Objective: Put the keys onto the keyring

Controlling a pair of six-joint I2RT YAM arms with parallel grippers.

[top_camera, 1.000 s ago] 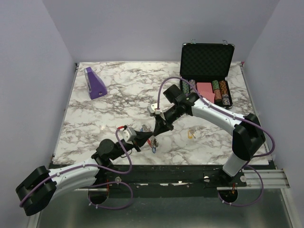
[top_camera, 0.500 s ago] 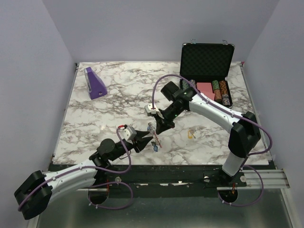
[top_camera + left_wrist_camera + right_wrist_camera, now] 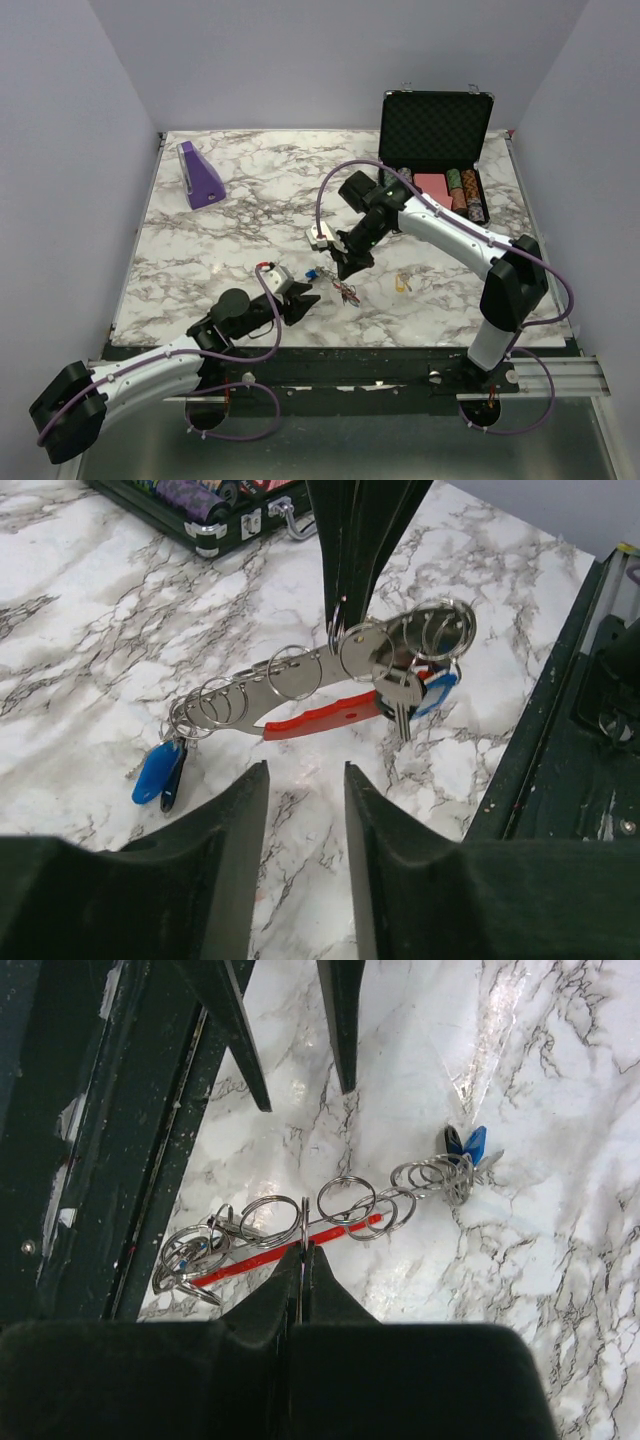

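Observation:
The keyring [image 3: 320,715] is a grey metal strip with a red crescent and several wire rings. It hangs just above the marble, and my right gripper [image 3: 303,1252] is shut on one of its middle rings. In the top view the keyring [image 3: 346,291] sits below my right gripper [image 3: 340,272]. Blue keys [image 3: 160,770] dangle from one end, and a blue key [image 3: 438,692] with a metal key hangs at the other. A yellow key [image 3: 403,283] lies alone on the table to the right. My left gripper [image 3: 305,770] is open and empty, a short way off the keyring.
An open black case [image 3: 435,150] with poker chips stands at the back right. A purple wedge [image 3: 200,176] sits at the back left. The table's dark front rail [image 3: 560,710] runs in front of the keyring.
My left gripper has opened, let go of the keyring and drawn back toward the near edge. The right gripper has kept its hold and shifted the keyring slightly right.

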